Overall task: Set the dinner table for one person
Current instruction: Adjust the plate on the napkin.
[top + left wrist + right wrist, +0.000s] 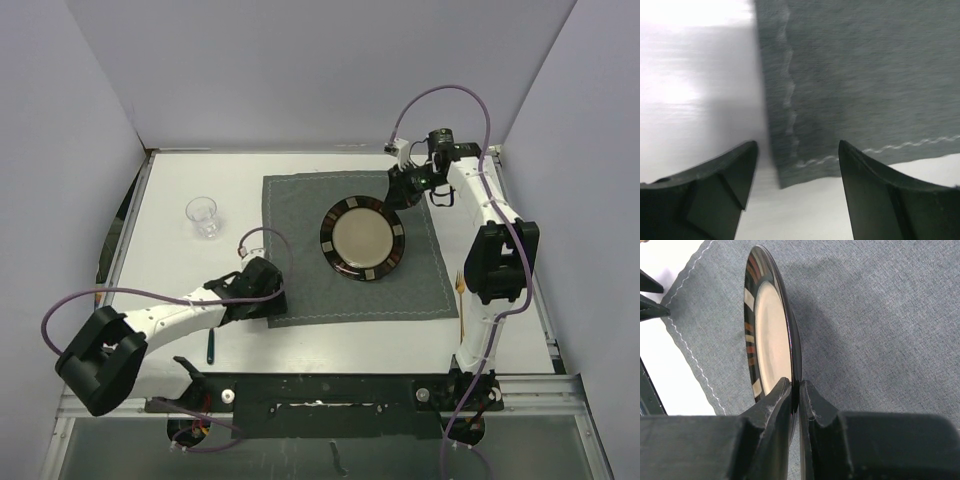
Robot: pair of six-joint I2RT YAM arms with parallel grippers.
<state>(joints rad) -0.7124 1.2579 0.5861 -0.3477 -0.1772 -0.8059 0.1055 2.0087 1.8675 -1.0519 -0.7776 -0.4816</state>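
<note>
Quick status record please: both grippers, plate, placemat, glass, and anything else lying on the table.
left gripper: open, holding nothing, over the near-left corner of the placemat
right gripper: shut on the far-right rim of the plate
plate: dark patterned rim, cream centre, over the middle of the placemat
placemat: dark grey, spread flat on the dinner table
glass: clear, upright, on bare table left of the placemat
utensil: blue-handled, beside the left arm near the front edge; type unclear
</note>
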